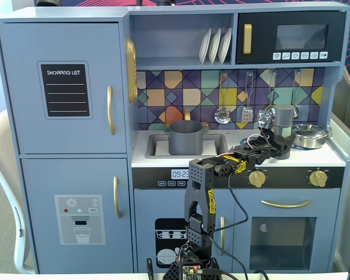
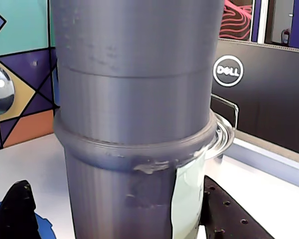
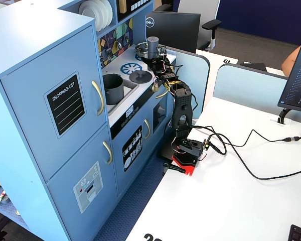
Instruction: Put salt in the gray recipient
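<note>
One salt shaker [image 1: 284, 114], one gray pot [image 1: 184, 137], one steel pan [image 1: 310, 135] and one flat lid [image 3: 140, 77] are sitting out; three plates [image 1: 216, 45] are standing on the shelf.

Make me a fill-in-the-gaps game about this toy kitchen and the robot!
1. The gray pot sits in the ____.
2. The end effector is around the ____ shaker.
3. On the shelf stand three white ____.
4. The black sign on the upper left door reads "____ LIST".

Missing words: sink; salt; plates; SHOPPING
</note>
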Robot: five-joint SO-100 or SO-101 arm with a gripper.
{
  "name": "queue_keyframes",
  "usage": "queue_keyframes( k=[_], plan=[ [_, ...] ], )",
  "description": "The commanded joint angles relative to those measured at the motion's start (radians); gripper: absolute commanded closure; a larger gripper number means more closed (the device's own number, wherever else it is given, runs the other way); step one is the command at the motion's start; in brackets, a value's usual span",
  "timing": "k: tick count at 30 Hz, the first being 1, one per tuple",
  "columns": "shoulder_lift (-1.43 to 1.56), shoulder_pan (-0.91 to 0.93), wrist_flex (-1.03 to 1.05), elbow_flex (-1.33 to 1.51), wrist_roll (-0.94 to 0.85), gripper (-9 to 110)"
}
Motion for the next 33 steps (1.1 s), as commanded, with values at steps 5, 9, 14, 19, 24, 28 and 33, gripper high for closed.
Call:
queue_keyframes(
  k=[5, 9, 14, 19, 24, 28, 33],
  plan=[
    [0.003, 0.003, 0.003, -0.091, -0.014, 63],
    [0.000, 0.005, 0.015, -0.091, -0.015, 64],
    [-0.008, 0.005, 0.029, -0.092, -0.035, 72],
    [-0.011, -0.005, 0.064, -0.091, -0.086, 95],
    [-0.009, -0.015, 0.054, -0.091, -0.074, 101],
    [0.008, -0.028, 0.017, -0.098, -0.058, 101],
    [0.083, -0.052, 0.009, -0.106, -0.069, 101]
  ],
)
